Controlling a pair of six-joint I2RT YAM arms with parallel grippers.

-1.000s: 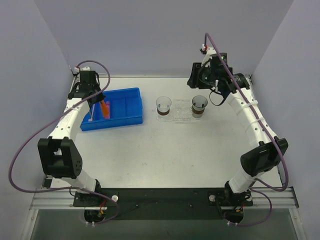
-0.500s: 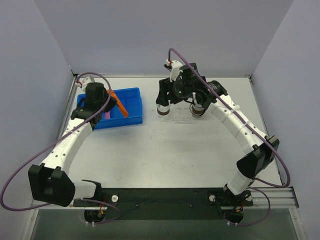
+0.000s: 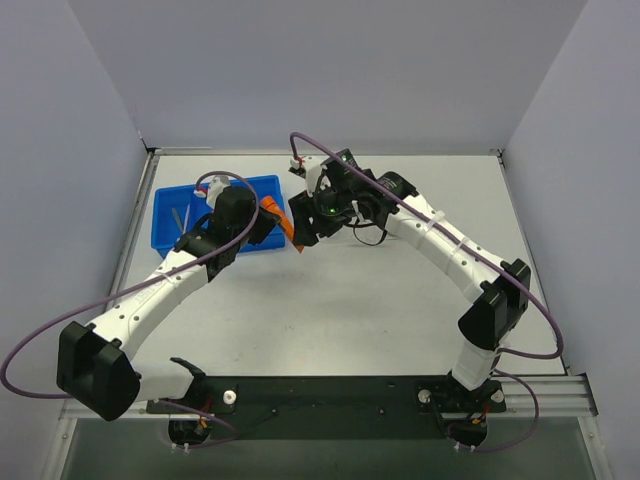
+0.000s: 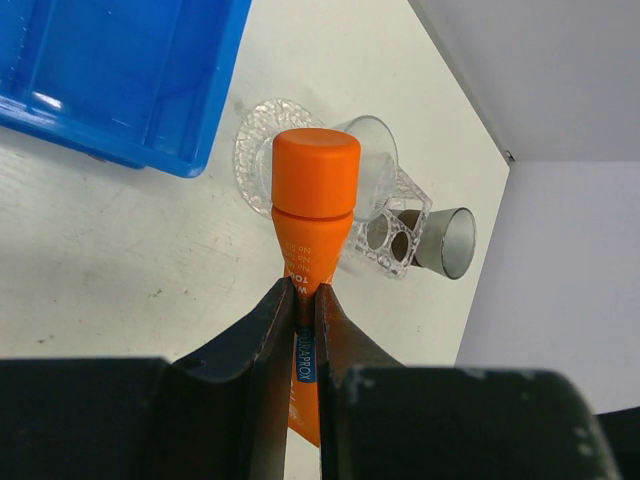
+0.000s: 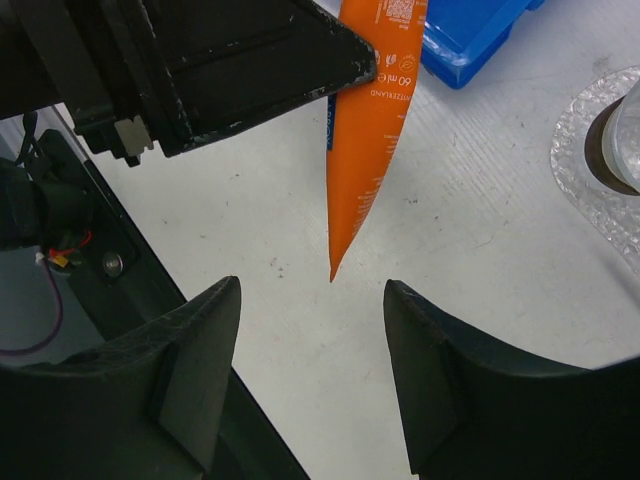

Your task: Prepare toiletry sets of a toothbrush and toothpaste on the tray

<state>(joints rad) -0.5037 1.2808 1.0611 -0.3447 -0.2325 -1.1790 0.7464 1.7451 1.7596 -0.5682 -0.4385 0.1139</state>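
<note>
Left gripper (image 4: 300, 300) clamped on orange toothpaste tube (image 4: 315, 190), cap forward, centre frame, off the table. Right gripper (image 5: 312, 330) spread wide at its crimped end, likely for a handover. Clear tray (image 4: 250, 150) beyond, blue bin (image 4: 120, 80) upper left.

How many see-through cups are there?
2. Both stand on the clear bumpy plastic tray. One clear plastic cup is just behind the orange toothpaste tube. The second cup is at the tray's far end. I see no others.
</note>
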